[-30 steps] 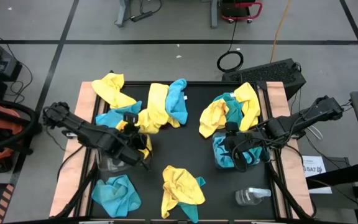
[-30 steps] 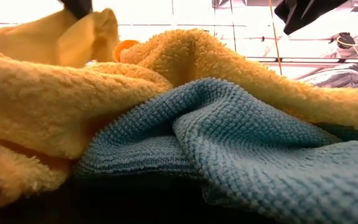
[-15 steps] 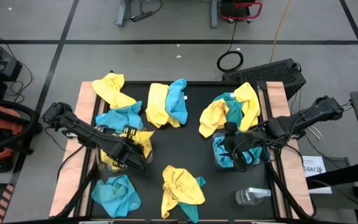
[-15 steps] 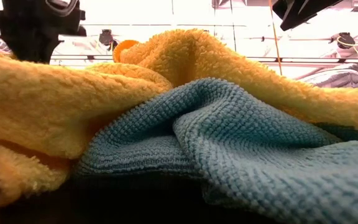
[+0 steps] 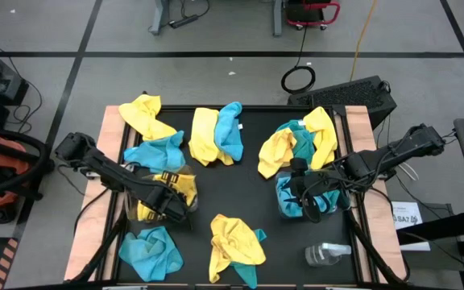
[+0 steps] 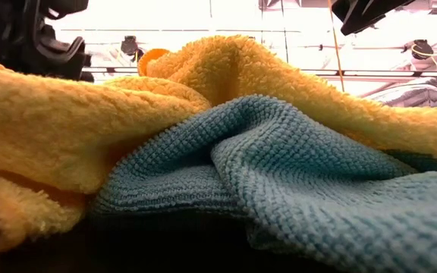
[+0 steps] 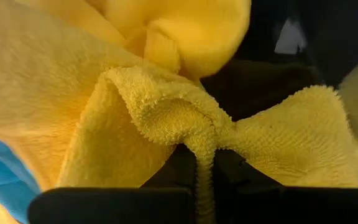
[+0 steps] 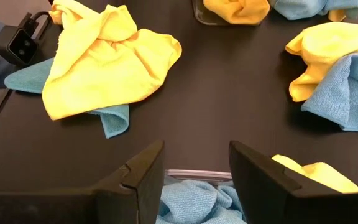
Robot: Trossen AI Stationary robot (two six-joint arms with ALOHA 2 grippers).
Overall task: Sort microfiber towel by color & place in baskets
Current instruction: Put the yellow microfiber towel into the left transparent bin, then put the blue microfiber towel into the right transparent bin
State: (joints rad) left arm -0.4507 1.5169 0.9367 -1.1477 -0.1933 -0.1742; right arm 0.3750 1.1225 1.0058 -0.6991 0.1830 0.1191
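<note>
The left gripper (image 5: pixel 166 203) is clamped on a yellow towel (image 7: pixel 166 112) over the left basket (image 5: pixel 135 211), near the counter's (image 5: pixel 252 193) left edge. The right gripper (image 5: pixel 303 193), fingers apart and holding nothing, hovers above the right basket (image 5: pixel 284 201), which holds blue towels (image 8: pixel 191 202). Around them lie six loose heaps: one yellow (image 5: pixel 145 115), two blue (image 5: pixel 150 250), three mixing both colours (image 5: pixel 298 141). One clear bottle (image 5: pixel 327 254) lies near the front right.

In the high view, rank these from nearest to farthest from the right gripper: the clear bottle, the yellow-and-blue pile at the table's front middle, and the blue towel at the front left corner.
From the right gripper:
1. Clear bottle, front right.
2. Yellow-and-blue pile, front middle.
3. Blue towel, front left corner.
</note>
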